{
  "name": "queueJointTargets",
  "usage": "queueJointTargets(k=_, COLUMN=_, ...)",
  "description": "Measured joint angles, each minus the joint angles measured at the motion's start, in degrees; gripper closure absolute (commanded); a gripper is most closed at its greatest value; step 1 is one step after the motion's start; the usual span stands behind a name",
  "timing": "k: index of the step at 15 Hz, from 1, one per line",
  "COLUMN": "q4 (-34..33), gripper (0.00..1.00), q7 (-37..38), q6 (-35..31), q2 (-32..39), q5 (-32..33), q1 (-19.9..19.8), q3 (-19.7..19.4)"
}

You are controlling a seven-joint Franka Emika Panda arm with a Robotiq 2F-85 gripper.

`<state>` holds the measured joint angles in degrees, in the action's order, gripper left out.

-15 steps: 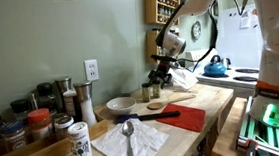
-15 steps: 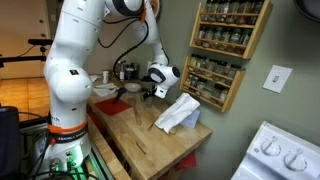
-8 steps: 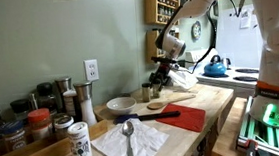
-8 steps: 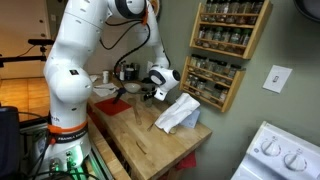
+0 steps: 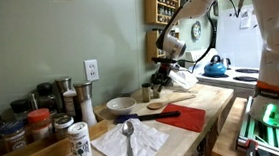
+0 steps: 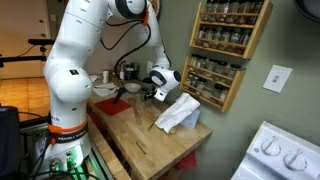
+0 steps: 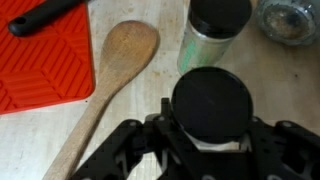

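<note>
Two fingers [image 7: 166, 128] of your gripper [image 7: 210, 138] stand on either side of a black-lidded jar [image 7: 211, 103] in the lower middle of the wrist view. They look pressed against its lid, so read the gripper as clamped on the jar rather than standing open around it. In an exterior view the gripper [image 5: 158, 84] sits low over the desk [image 5: 220, 102] near the centre of the frame, though you cannot tell whether the jar's base touches the wood. Just above the jar in the wrist view stands a second shaker [image 7: 212, 35] with a green body, and a glass jar [image 7: 290, 18] fills the upper right corner. A wooden spoon [image 7: 125, 55] lies to the left, its bowl beside the shaker, with a red mat [image 7: 40, 65] further left. Judge the black-lidded jar light, rigid and probably smooth-sided. The round lid could twist or slip in the grip, so a hold lower on the body, square across its width, looks safer. Mind the neighbouring shaker, which would tip easily.
</note>
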<state>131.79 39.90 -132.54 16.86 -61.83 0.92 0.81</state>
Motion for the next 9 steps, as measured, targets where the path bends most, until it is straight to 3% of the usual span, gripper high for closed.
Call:
queueJointTargets(k=5, q4=-0.9, gripper=0.72, q7=11.9, q6=-0.2, q2=-1.8, q5=10.2, q1=1.9, q3=-1.0)
queueJointTargets(k=9, q4=-1.7, gripper=0.72, q7=26.5, q6=-1.3, q2=-4.6, q5=24.0, q1=4.1, q3=-1.3)
